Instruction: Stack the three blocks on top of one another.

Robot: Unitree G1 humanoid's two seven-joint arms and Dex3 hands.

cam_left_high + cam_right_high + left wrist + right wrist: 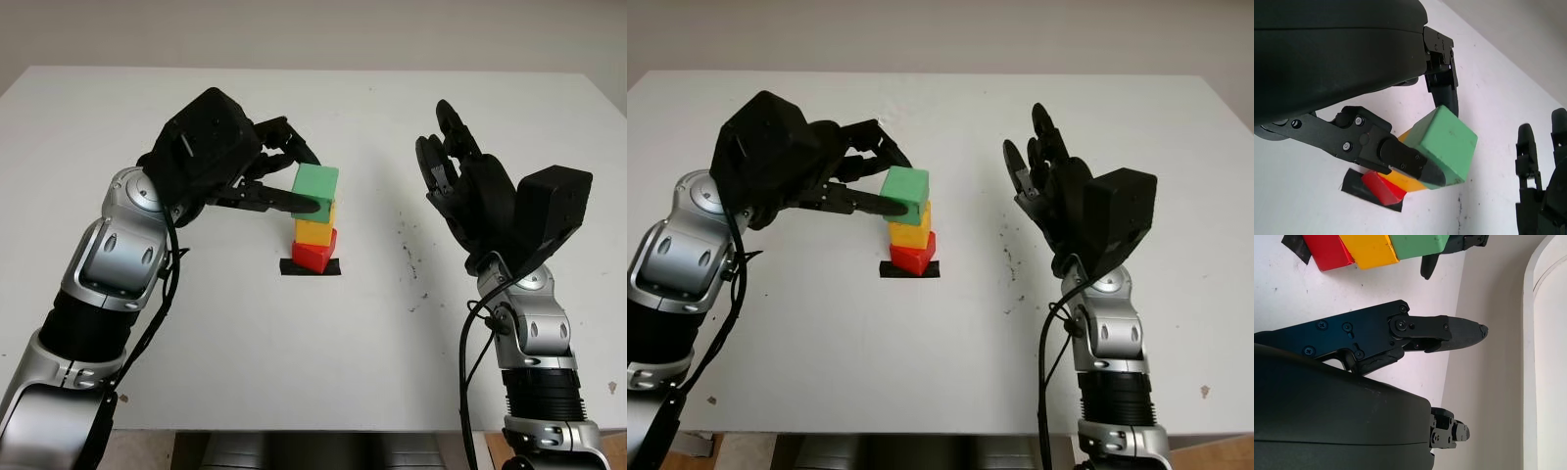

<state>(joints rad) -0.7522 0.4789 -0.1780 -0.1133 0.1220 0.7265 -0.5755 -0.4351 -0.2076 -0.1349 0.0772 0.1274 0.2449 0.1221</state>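
A red block (pixel 313 255) sits on a black tape mark (pixel 311 267) at the table's middle, with a yellow block (pixel 313 231) on top of it. A green block (pixel 315 182) is at the top of the column, slightly askew. My left hand (pixel 310 182) reaches in from the left and is opening around the green block: one finger (pixel 1410 164) is at its near face and another finger (pixel 1447 95) lies behind it. My right hand (pixel 446 162) is open and raised above the table, well to the right of the stack.
The white table (pixel 245 343) runs wide around the stack. Small dark specks (pixel 409 257) mark its surface between the stack and the right hand. The near table edge runs beneath both arms.
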